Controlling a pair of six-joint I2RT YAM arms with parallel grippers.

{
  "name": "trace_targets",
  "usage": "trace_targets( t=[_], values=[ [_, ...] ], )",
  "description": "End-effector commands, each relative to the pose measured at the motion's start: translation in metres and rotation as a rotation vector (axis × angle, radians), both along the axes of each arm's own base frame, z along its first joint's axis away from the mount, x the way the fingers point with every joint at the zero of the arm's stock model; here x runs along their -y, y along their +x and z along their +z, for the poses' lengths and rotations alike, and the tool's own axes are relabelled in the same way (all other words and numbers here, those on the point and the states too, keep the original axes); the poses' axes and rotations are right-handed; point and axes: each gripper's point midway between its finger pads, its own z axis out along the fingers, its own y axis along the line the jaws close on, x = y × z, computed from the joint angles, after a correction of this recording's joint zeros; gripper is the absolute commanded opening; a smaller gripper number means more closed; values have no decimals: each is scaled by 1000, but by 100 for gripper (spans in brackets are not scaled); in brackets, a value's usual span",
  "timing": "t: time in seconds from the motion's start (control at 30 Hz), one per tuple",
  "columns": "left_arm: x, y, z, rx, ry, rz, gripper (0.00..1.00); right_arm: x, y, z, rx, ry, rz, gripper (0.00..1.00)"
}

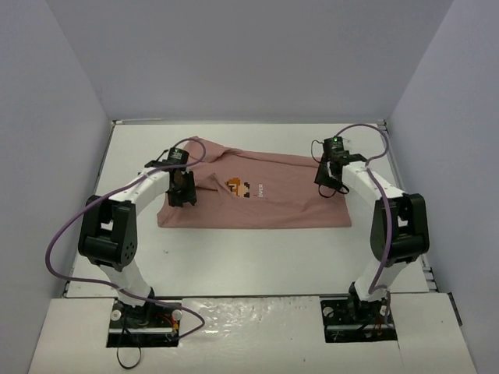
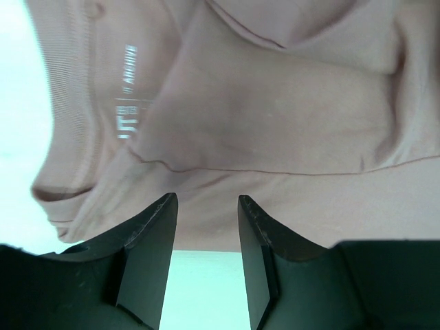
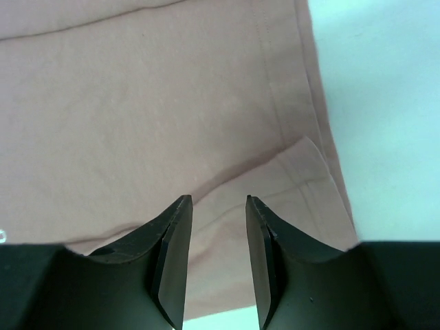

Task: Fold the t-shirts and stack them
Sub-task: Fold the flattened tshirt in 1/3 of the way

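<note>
A dusty salmon-pink t-shirt (image 1: 273,199) lies spread sideways across the middle of the table, its pixel graphic (image 1: 238,187) facing up. My left gripper (image 1: 183,193) hovers over the shirt's left end, near the collar and a folded sleeve. In the left wrist view that gripper (image 2: 206,199) stands open, with the shirt's edge between its fingertips and bare table only nearer the finger bases. My right gripper (image 1: 331,181) is over the shirt's right end. In the right wrist view it (image 3: 218,199) is open above the hem, where a corner (image 3: 302,172) is turned over.
The white table (image 1: 249,257) is walled by pale panels on the left, back and right. Purple cables loop off both arms. The printed neck label (image 2: 127,89) shows inside the collar in the left wrist view.
</note>
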Motion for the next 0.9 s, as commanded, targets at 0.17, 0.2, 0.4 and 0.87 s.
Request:
trace_targets(
  t=[0.17, 0.2, 0.4, 0.87],
  values=[
    [-31, 4, -11, -20, 38, 97, 37, 13, -62, -44, -85, 89, -85, 34],
    [-32, 1, -16, -37, 35, 106, 37, 16, -71, -52, -104, 98, -97, 34],
    [-47, -28, -30, -95, 77, 176, 36, 44, -114, -72, -160, 101, -221, 34],
    [-55, -62, 12, -11, 8, 223, 37, 44, -141, -22, -26, 156, -266, 35]
  ],
)
